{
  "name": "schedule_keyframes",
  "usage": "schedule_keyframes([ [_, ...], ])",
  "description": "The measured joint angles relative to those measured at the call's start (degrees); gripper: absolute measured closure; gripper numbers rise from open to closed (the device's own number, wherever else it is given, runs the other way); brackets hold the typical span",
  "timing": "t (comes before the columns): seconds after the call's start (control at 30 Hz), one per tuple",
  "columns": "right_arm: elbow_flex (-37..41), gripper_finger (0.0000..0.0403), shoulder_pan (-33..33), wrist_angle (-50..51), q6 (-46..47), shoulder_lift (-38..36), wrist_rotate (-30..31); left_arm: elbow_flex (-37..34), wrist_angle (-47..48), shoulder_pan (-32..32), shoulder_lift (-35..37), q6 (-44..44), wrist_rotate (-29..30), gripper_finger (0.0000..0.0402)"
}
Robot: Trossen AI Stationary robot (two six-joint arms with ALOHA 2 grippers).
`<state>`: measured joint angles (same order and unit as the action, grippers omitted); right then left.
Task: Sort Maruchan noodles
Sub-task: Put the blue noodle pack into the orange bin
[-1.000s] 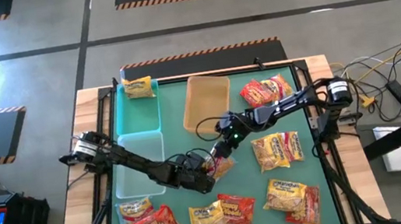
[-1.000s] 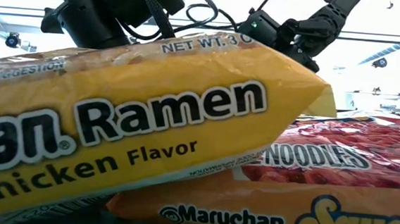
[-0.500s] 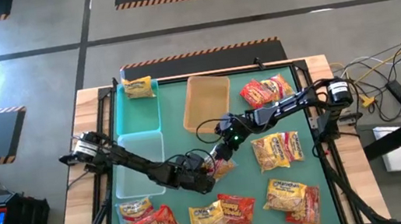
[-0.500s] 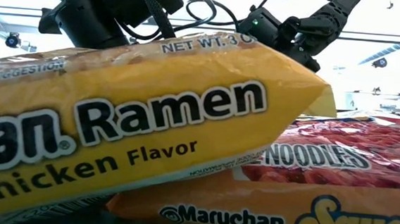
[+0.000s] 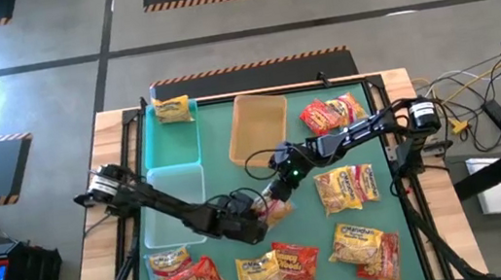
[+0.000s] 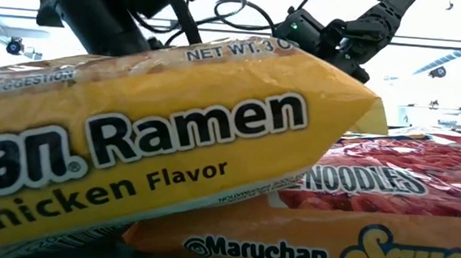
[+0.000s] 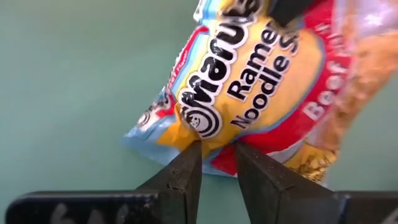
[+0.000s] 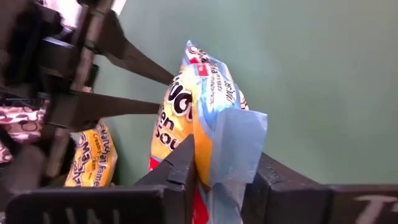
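Observation:
A red-and-yellow Maruchan beef packet is held by my right gripper alone at the table's middle. It also shows in the left wrist view and the right wrist view. My left gripper reaches toward it from the left and is slightly open, off the packet. My right gripper reaches it from the right and is shut on its end seal. Other packets lie on the green mat: red-and-yellow ones far right, mid right, near right, near middle and near left. My left gripper's two fingertips are by the packet's edge, with nothing between them. My right gripper pinches the packet's pale blue end seal between its two fingers. The packet stands on edge beyond them, toward the left gripper.
A teal tray holding one yellow packet, a clear tray and a tan tray stand at the far left and middle. In the low view a yellow chicken packet and red ones fill the foreground.
My left gripper and arm have risen slightly. The packet stays between the two grippers.

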<state>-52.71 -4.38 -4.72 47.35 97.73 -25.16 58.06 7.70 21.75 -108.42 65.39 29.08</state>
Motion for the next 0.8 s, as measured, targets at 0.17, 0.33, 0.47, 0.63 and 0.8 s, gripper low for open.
schedule_keyframes([
  [0.17,0.0,0.0350,0.0,0.0,-0.5,0.0,-1.0,1.1,2.0,0.2,1.2,0.7,0.3,0.0317],
  [0.33,0.0,0.0367,-0.3,-0.2,-0.7,-0.2,-2.8,3.0,8.1,0.3,1.3,2.9,1.0,0.0317],
  [0.47,0.0,0.0385,-0.7,-0.3,-1.0,-0.3,-3.0,4.6,12.8,0.3,1.5,3.6,1.6,0.0317],
  [0.63,0.0,0.0393,-1.2,-0.3,-1.5,-0.4,-3.4,5.0,16.4,0.5,2.3,4.5,1.7,0.0317],
  [0.8,0.0,0.0394,-1.5,-0.2,-1.4,-2.2,-4.6,4.5,17.2,1.0,2.7,6.0,1.7,0.0317],
])
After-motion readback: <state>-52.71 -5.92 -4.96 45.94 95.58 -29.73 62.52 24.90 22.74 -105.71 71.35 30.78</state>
